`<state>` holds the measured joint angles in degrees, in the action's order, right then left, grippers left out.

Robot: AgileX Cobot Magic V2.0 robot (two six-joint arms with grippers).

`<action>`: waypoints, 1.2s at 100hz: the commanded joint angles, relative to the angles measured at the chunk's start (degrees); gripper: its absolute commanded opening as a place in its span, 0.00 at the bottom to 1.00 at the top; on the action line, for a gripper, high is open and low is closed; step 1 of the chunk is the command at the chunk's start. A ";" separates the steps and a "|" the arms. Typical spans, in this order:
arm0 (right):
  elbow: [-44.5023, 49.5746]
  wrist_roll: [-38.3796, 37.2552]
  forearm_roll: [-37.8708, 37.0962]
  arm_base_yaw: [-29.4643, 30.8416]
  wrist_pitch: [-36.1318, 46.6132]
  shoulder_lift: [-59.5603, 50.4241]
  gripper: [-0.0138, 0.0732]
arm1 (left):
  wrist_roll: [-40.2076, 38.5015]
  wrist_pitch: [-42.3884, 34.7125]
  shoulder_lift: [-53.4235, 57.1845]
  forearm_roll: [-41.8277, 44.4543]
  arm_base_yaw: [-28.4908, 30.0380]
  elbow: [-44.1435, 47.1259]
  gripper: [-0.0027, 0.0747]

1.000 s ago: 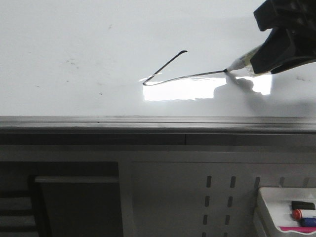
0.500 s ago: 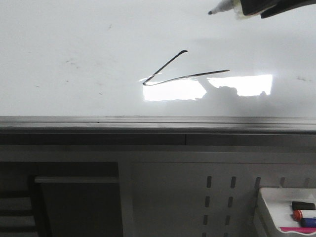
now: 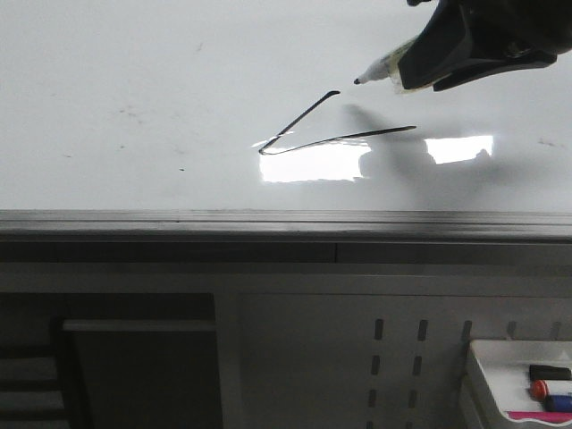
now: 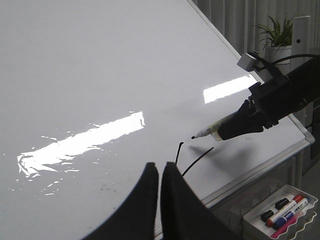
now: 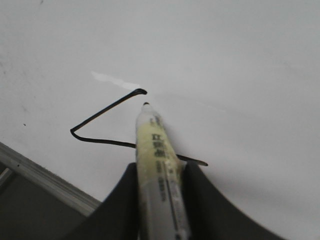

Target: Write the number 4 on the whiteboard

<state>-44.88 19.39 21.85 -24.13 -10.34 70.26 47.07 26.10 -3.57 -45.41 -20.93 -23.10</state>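
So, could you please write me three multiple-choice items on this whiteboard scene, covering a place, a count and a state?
1. Where is the marker tip?
A. Just right of the diagonal's top end, off the whiteboard
B. At the strokes' corner
C. In the tray

2. How many strokes of the number 4 are drawn?
A. One
B. Two
C. Three

3. The right gripper is:
A. Open, empty
B. Shut on the marker
C. Out of view

A: tip hovers there.
B: diagonal and horizontal only.
B: fingers clamp the barrel.
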 commanded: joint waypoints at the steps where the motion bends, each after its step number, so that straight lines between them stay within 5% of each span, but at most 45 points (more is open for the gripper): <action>1: -2.03 0.26 0.27 -0.13 5.22 -0.58 0.08 | -0.48 -3.20 -0.71 -1.85 0.15 -1.50 0.01; 64: -2.03 0.26 0.27 -0.13 4.61 2.60 0.08 | -0.48 -3.20 -0.71 -1.75 0.15 -1.50 0.01; 89: -0.40 0.26 0.27 -0.97 -5.10 3.83 0.09 | -0.48 -3.20 -0.71 -1.75 0.15 -1.50 0.01; 120: 3.90 0.26 1.98 -4.74 -2.66 4.14 0.08 | -0.48 -3.20 -0.71 -1.75 0.15 -1.50 0.01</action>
<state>-40.29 19.40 24.01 -28.93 -15.72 74.69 47.07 26.10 -3.57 -45.41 -20.93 -23.10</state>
